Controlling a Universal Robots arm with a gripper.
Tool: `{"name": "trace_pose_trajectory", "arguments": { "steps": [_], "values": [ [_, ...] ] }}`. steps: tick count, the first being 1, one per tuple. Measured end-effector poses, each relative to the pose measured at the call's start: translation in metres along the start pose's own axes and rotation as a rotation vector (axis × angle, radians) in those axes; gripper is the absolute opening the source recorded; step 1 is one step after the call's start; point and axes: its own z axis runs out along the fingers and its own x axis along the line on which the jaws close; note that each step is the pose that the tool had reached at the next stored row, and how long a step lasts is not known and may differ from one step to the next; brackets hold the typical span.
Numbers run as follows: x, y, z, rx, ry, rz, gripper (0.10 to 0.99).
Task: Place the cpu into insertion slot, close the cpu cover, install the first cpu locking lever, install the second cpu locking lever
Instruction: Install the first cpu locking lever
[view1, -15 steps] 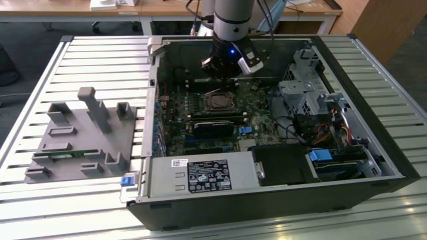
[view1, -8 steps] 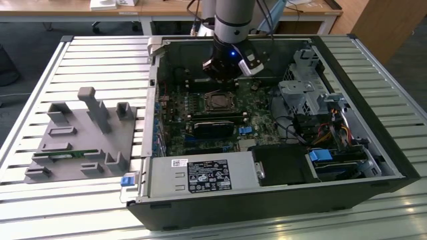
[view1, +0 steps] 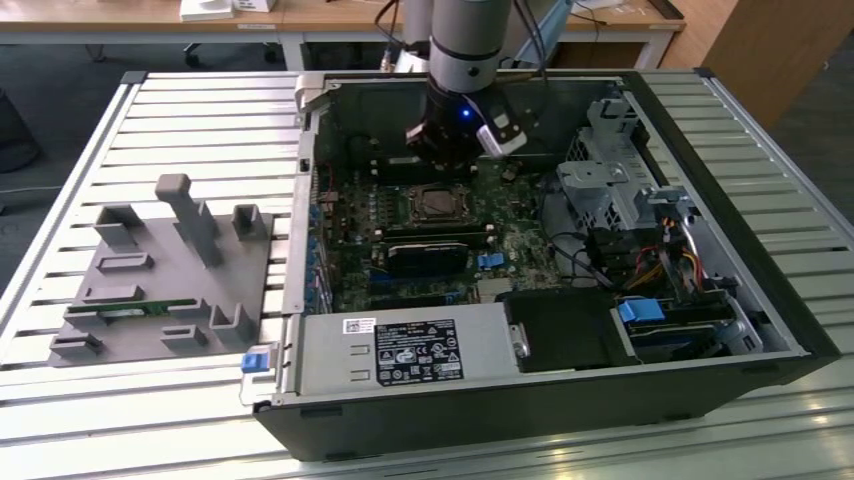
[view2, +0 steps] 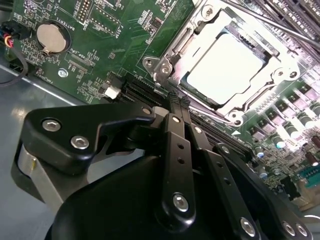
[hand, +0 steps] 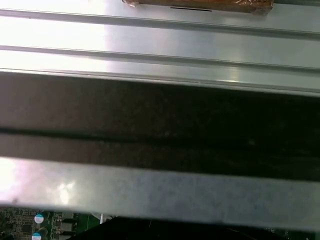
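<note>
Inside the open case, the gripper (view2: 176, 102) hovers clenched and empty, fingertips pressed together just beside the socket. Beyond it the cpu (view2: 226, 67) sits in the slot (view1: 435, 203) with the cover (view2: 197, 47) down; a stray descent could scrape the board (view2: 100, 45).

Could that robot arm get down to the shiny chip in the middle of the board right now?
Probably yes: the end effector hangs just beside the cpu, with nothing between them.
</note>
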Motion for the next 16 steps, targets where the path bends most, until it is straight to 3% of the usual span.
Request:
{"name": "trace_pose_trajectory", "arguments": {
  "steps": [11, 16],
  "values": [
    [-0.0005, -0.0003, 0.0021, 0.0, 0.0, 0.0, 0.106],
    [-0.0006, -0.0003, 0.0027, 0.007, 0.0005, 0.0, 0.106]
  ]
}}
